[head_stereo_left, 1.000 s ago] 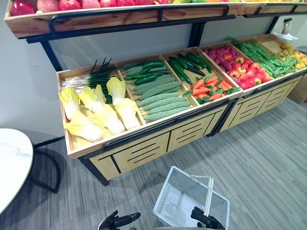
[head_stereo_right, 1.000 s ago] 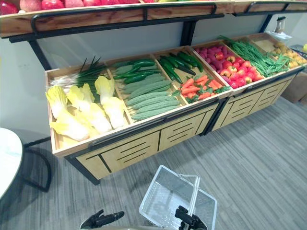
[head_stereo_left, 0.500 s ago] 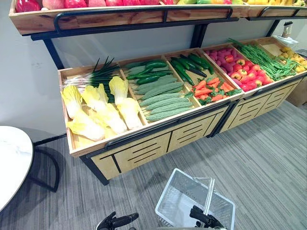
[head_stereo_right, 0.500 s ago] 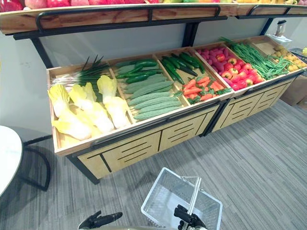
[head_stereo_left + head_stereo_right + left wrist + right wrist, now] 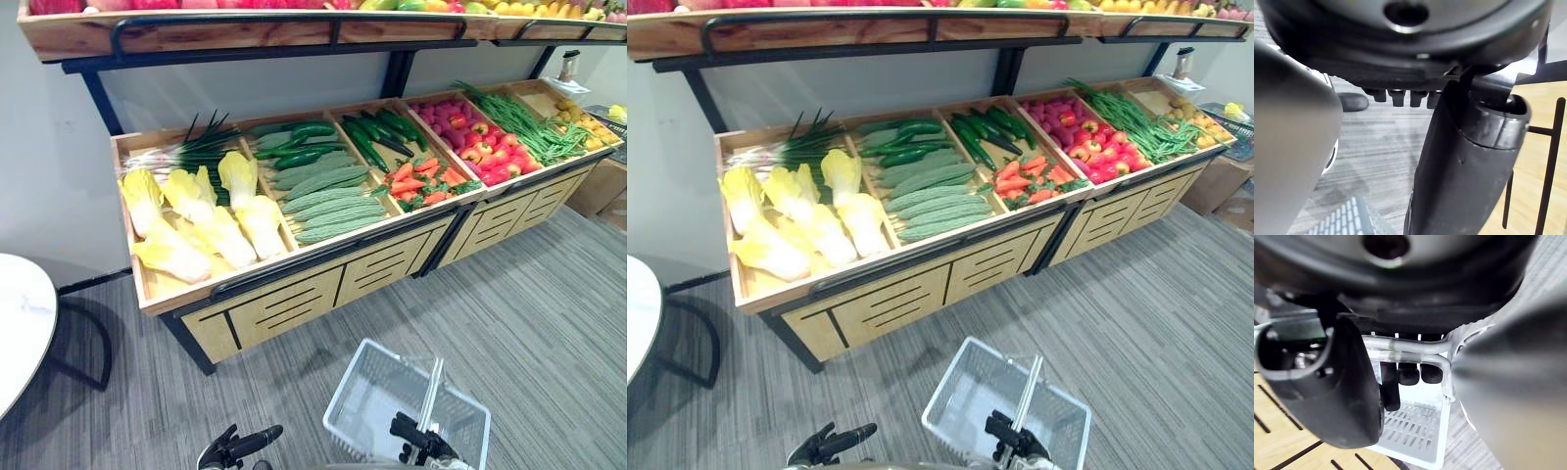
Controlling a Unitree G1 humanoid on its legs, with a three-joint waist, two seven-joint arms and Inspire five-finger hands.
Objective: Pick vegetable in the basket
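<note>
Currently, in the left eye view, you are facing a slanted wooden produce stand [image 5: 294, 299] whose bins are carrying the vegetables: yellow-white leafy cabbages [image 5: 201, 220], pale green ridged gourds [image 5: 328, 204], dark green cucumbers [image 5: 377, 132] and orange carrots [image 5: 421, 181]. None of them is lying in the white mesh shopping basket [image 5: 364, 387], which is hanging low in front of you from your right hand [image 5: 416, 436]. Your left hand [image 5: 235, 448] is hovering beside it, well apart from the stand.

The gourds are looking like the easiest pick: probably stiff, light and ridged enough not to slip, so aim across the middle of one. The cabbages are likely bulkier, with soft leaves that bruise.

In the right eye view, a black rail [image 5: 921, 257] is running along the stand's front lip and an upper shelf [image 5: 823, 34] is overhanging the bins, so you are reaching between the two. The grey floor [image 5: 1136, 294] is giving you open room; a round white table [image 5: 635, 313] is crowding your left.

In the left wrist view, the fingers [image 5: 1398, 97] are lying straight and relaxed, holding nothing.

In the right wrist view, the fingers [image 5: 1408, 374] are curling round the silver wire handles [image 5: 1400, 345] of the basket.
</note>
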